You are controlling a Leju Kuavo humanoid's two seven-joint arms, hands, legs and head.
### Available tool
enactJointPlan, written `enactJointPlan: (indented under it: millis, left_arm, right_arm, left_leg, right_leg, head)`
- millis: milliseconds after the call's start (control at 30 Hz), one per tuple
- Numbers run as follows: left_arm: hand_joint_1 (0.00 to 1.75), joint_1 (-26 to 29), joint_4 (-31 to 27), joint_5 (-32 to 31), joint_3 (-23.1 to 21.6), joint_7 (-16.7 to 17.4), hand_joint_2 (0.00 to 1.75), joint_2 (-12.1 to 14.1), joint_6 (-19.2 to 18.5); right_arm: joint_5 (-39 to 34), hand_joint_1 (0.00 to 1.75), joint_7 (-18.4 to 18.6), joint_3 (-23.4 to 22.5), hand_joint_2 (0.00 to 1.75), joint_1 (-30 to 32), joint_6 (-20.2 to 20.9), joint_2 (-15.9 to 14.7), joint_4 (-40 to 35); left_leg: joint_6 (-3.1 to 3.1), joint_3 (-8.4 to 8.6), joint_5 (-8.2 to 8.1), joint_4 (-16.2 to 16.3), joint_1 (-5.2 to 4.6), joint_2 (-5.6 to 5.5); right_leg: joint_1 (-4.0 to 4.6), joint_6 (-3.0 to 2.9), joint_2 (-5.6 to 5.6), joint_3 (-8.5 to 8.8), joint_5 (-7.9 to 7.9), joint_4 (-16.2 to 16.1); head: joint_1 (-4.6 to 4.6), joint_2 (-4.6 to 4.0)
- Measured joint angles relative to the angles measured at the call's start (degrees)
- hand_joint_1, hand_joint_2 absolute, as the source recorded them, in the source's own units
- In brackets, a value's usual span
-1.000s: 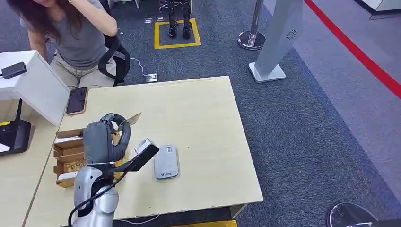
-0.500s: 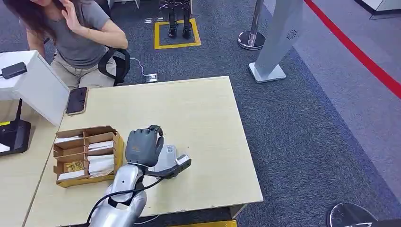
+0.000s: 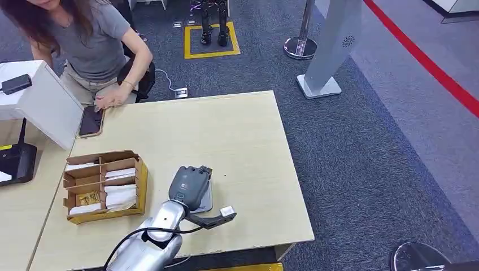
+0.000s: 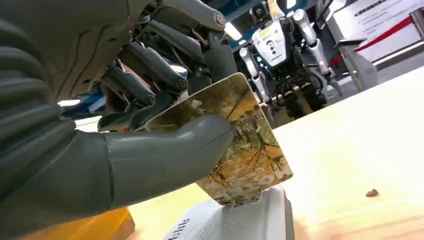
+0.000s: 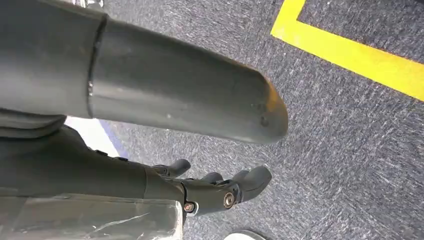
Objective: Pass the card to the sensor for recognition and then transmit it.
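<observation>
My left hand (image 3: 190, 187) hovers over the grey sensor (image 3: 207, 201) near the table's front edge, covering most of it. In the left wrist view the left hand (image 4: 125, 150) pinches a card (image 4: 250, 155) printed with a yellow tree picture between thumb and fingers. The card is tilted, and its lower edge sits just above or on the pale sensor (image 4: 250, 225); I cannot tell if they touch. My right hand (image 5: 165, 115) hangs over the grey carpet with nothing in it and its fingers loosely apart.
A cardboard box (image 3: 73, 215) divided into compartments holds several cards at the table's left. A person (image 3: 96, 45) sits at the far left with a hand on a phone (image 3: 90, 122). A white box (image 3: 39, 101) stands beside it. The table's right half (image 3: 254, 141) is bare.
My left hand carried the card rightward from above the cardboard box to over the sensor and lowered it. The person brought a hand down from the head onto the phone.
</observation>
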Motion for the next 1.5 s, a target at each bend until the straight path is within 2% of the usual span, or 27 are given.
enactJointPlan:
  millis: [400, 733, 800, 867, 933, 1000, 1033, 1067, 1100, 1167, 1200, 1333, 1400, 1500]
  left_arm:
    - [1.75, -0.9, 1.4, 0.0, -1.3, 0.1, 1.75, 0.5, -0.1]
    - [1.75, -1.9, 3.3, 0.0, -1.7, 1.1, 1.75, 0.3, -1.6]
    - [1.75, -2.0, 3.4, 0.0, -1.7, 3.1, 1.75, 0.3, 0.1]
    - [1.75, -2.0, 2.0, 0.0, -1.7, 7.2, 1.75, 0.6, 1.7]
    - [1.75, -2.0, -2.4, 0.0, -1.8, 12.1, 1.75, 1.9, 1.8]
    - [1.75, -2.0, -8.2, 0.0, -1.8, 14.1, 1.75, 3.6, 1.3]
    - [1.75, -1.7, -11.6, 0.0, -1.3, 12.1, 1.75, 4.2, 1.4]
    - [1.75, -0.8, -14.8, 1.2, 0.4, 8.4, 1.75, 4.0, 1.5]
    - [1.75, 0.7, -19.0, 4.7, 3.6, 2.0, 1.75, 2.8, 1.5]
    - [1.75, 3.0, -25.1, 15.1, 11.8, -8.4, 1.75, 0.1, 0.3]
    - [1.75, 3.6, -27.8, 21.1, 16.6, -11.3, 1.75, -1.7, -0.7]
    - [1.75, 4.8, -33.2, 38.5, 32.0, -18.5, 1.75, -4.7, -5.3]
    - [1.75, 5.6, -34.2, 45.2, 37.9, -20.8, 1.75, -5.8, -7.2]
    - [1.75, 6.0, -34.7, 59.9, 46.5, -22.9, 1.75, -7.1, -12.1]
  right_arm:
    - [0.0, 0.00, 0.0, 0.0, 0.00, 0.0, 0.0, 0.0, 0.0]
    - [-0.1, 0.00, 0.3, -0.2, 0.00, 0.0, -0.1, 0.0, 0.0]
    - [-0.1, 0.00, 0.2, -0.5, 0.00, 0.1, -0.2, 0.0, 0.0]
    - [-0.1, 0.00, 0.1, -0.7, 0.00, 0.2, -0.2, 0.0, 0.0]
    - [-0.1, 0.00, 0.0, -1.1, 0.00, 0.4, -0.2, 0.0, 0.0]
    - [0.0, 0.00, 0.0, -1.3, 0.00, 0.6, -0.2, 0.0, 0.0]
    - [0.0, 0.00, 0.0, -1.4, 0.00, 0.7, -0.2, 0.0, 0.0]
    - [0.0, 0.00, 0.0, -1.4, 0.00, 0.9, -0.2, 0.0, 0.0]
    - [0.0, 0.00, 0.0, -1.4, 0.00, 1.0, -0.2, 0.0, 0.0]
    - [0.0, 0.00, 0.0, -1.4, 0.00, 1.1, -0.2, 0.0, 0.0]
    - [0.0, 0.00, 0.0, -1.4, 0.00, 1.2, -0.2, 0.1, 0.0]
    - [0.0, 0.00, 0.0, -1.4, 0.00, 1.6, -0.1, 0.1, 0.0]
    - [0.0, 0.00, -0.1, -1.4, 0.00, 1.5, -0.1, 0.1, 0.0]
    - [0.0, 0.00, -0.2, -1.4, 0.00, 1.3, 0.5, 0.1, 0.0]
  left_leg:
    - [0.00, 0.00, 0.00, 0.0, 0.00, 0.00]
    - [0.00, 0.01, 0.00, 0.0, 0.00, 0.00]
    - [0.00, 0.01, 0.00, 0.0, 0.00, 0.00]
    - [0.00, -0.01, 0.00, 0.0, 0.00, 0.00]
    - [0.00, -0.01, 0.00, 0.0, 0.01, 0.00]
    - [0.00, -0.01, 0.00, 0.0, 0.01, 0.00]
    - [0.00, -0.02, 0.00, 0.0, 0.01, -0.01]
    - [0.00, -0.02, 0.00, 0.0, 0.00, -0.01]
    - [0.00, -0.04, 0.00, 0.0, 0.00, -0.02]
    - [-0.01, -0.09, -0.01, 0.0, 0.00, 0.08]
    - [0.02, -0.07, -0.06, 0.0, -0.01, 0.26]
    - [0.03, 0.04, -0.10, 0.0, 0.03, 0.35]
    - [-0.03, 0.03, -0.07, 0.0, 0.07, 0.32]
    - [-0.03, 0.02, -0.06, 0.0, 0.06, 0.31]
  right_leg:
    - [0.00, 0.00, 0.00, 0.00, 0.00, 0.0]
    - [0.00, 0.00, 0.00, 0.00, 0.00, 0.0]
    - [0.00, 0.00, 0.00, 0.00, 0.00, 0.0]
    - [0.00, 0.00, 0.00, 0.00, 0.00, 0.0]
    - [0.00, 0.00, 0.00, 0.00, 0.00, 0.0]
    - [0.01, 0.00, 0.00, -0.01, 0.00, 0.0]
    - [0.01, 0.00, -0.01, 0.00, 0.00, 0.0]
    - [0.00, 0.00, -0.01, 0.00, -0.01, 0.0]
    - [0.00, 0.01, -0.02, 0.00, -0.02, 0.0]
    - [0.01, 0.01, 0.11, -0.09, -0.02, 0.0]
    - [0.00, 0.00, 0.29, -0.09, -0.01, 0.0]
    - [0.00, 0.00, 0.33, -0.06, 0.00, 0.0]
    - [0.01, -0.01, 0.31, -0.05, 0.00, 0.0]
    - [0.02, -0.01, 0.32, -0.03, -0.01, 0.0]
  head:
    - [0.00, 0.00]
    - [0.00, 0.00]
    - [0.00, 0.00]
    - [0.00, 0.00]
    - [0.02, 0.00]
    - [0.00, 0.00]
    - [-0.02, 0.00]
    - [-0.04, 0.00]
    - [-0.09, 0.00]
    - [0.15, 0.00]
    - [0.24, 0.00]
    - [0.00, 0.00]
    - [0.00, 0.00]
    - [0.00, 0.00]
